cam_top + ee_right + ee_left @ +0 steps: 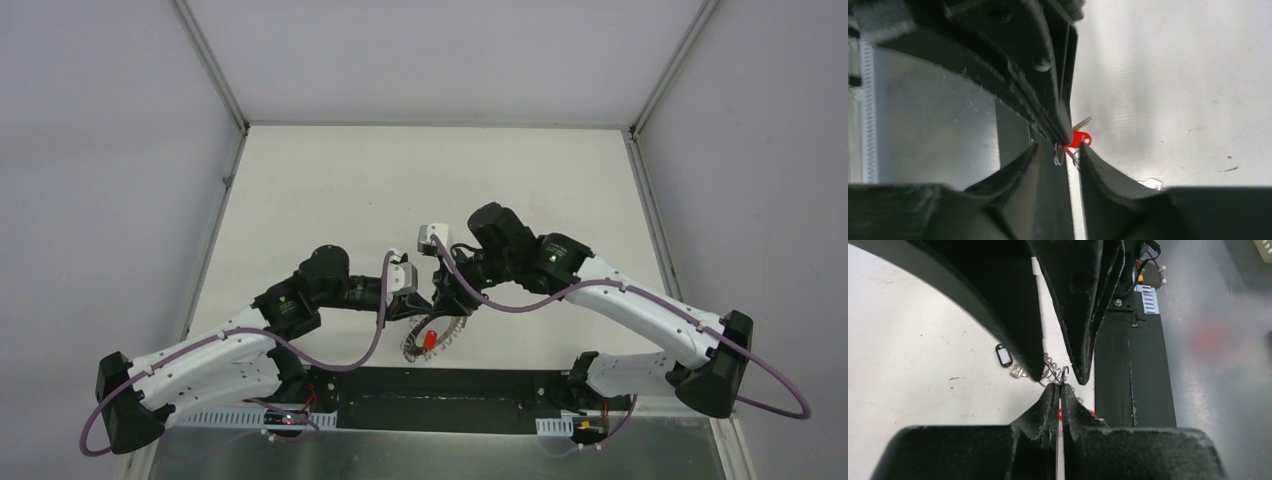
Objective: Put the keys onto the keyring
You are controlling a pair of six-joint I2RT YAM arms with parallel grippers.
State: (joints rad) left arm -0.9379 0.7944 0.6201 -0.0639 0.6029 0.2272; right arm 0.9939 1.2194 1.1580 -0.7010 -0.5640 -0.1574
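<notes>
Wire loops (1079,139) clenched in left pincer (1060,386), right pincer (1058,146) parted around wire-fringed keyring (410,349)

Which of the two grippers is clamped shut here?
The left gripper, shut tight on the keyring's wire loops. The right gripper stands open, its fingers either side of the wire loops.

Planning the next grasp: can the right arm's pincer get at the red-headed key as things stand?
Probably, but tightly: the open right pincer sits just short of the red-headed key, yet the left pincer's tip and a wire loop of the silvery fringed keyring crowd the gap.
</notes>
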